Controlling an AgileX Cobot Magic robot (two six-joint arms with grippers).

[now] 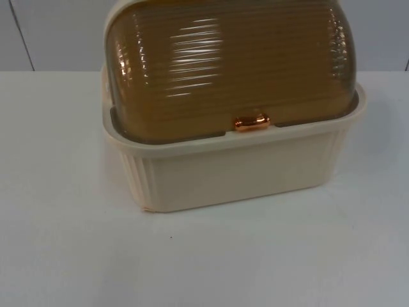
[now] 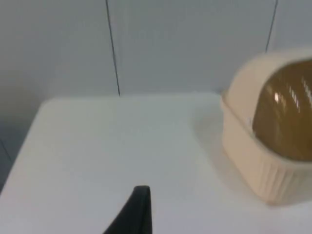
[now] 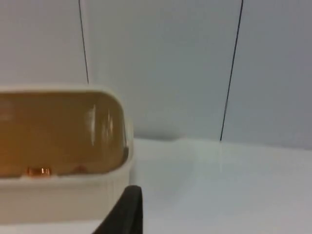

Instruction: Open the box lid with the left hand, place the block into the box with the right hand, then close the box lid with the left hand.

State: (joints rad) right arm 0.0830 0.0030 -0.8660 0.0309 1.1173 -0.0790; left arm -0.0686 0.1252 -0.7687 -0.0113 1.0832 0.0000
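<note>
A cream ribbed box (image 1: 243,173) stands at the middle of the white table. Its brown translucent roll-top lid (image 1: 223,64) is down, and the copper handle (image 1: 252,122) rests at the front rim. In the left wrist view the box (image 2: 258,165) stands well off to one side, apart from my left gripper (image 2: 139,214), which hovers over bare table. My right gripper (image 3: 126,214) is high up and well away from the box.
The grey partition wall (image 1: 57,32) with dark vertical seams rises right behind the box. Bare white table top (image 1: 204,262) stretches in front of the box and to both sides. The table's left edge (image 2: 27,131) shows in the left wrist view.
</note>
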